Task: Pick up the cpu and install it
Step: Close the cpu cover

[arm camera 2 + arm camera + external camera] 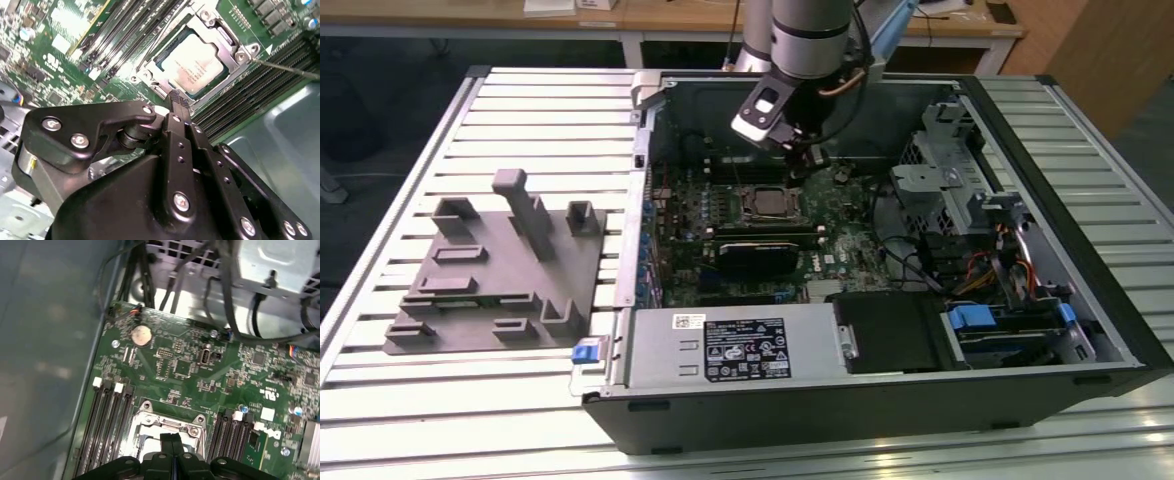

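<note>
- Slatted metal tabletop [400, 440]: carries an open computer case [854, 420] lying on its side, with a grey plastic fixture [494, 270] with upright posts just beside it on the exterior view's left.
- Power supply [734, 345]: lies along the near edge of the case and bears a black-and-white sticker. Next to it, toward the exterior view's right, a drive bay with blue tabs [987, 325].
- Green motherboard [687, 250]: covers the case floor, with a black rectangular part [761, 255] in its near half.
- Square metal-framed socket [767, 190] [235, 55] [165, 422]: sits just beyond that black part, flanked by rows of dark memory slots [260, 95] [105, 425].
- cpu [192, 65]: lies flat inside the socket, pale silvery top up, ringed by the metal frame and apart from the fingers.
- End effector [807, 155] [177, 97] [172, 437]: hangs over the motherboard at the socket's far edge. Black fingers [172, 145] pressed together, nothing between them. Cannot tell whether the tip touches the board.
- Round silver coin cell [141, 334]: sits on the motherboard past the socket, near black cables [225, 300] and the case's metal wall.
- Wooden desks [720, 20]: stand beyond the tabletop.
</note>
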Robot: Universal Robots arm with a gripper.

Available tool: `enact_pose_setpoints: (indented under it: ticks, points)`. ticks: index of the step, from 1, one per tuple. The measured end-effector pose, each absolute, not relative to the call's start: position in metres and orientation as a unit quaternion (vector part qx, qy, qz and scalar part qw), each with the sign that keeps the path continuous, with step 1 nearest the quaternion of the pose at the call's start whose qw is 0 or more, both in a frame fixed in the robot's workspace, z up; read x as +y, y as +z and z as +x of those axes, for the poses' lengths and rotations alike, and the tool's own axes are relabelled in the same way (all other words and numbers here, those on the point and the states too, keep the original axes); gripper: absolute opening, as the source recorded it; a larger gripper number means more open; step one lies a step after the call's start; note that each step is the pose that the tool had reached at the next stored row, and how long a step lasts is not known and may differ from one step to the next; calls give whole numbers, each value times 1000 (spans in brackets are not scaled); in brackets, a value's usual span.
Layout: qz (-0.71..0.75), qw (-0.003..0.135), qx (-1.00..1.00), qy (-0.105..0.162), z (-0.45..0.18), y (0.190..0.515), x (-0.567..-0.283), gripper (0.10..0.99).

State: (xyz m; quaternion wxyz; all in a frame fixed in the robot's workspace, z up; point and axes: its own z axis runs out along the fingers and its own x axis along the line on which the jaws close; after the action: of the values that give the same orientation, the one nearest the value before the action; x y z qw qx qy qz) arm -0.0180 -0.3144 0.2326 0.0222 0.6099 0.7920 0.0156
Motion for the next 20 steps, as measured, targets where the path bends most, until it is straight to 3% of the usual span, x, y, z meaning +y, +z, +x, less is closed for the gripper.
enact_pose_setpoints:
  ticks: [20]
  points:
    - [466,22,885,15,-19,232,-314,106]
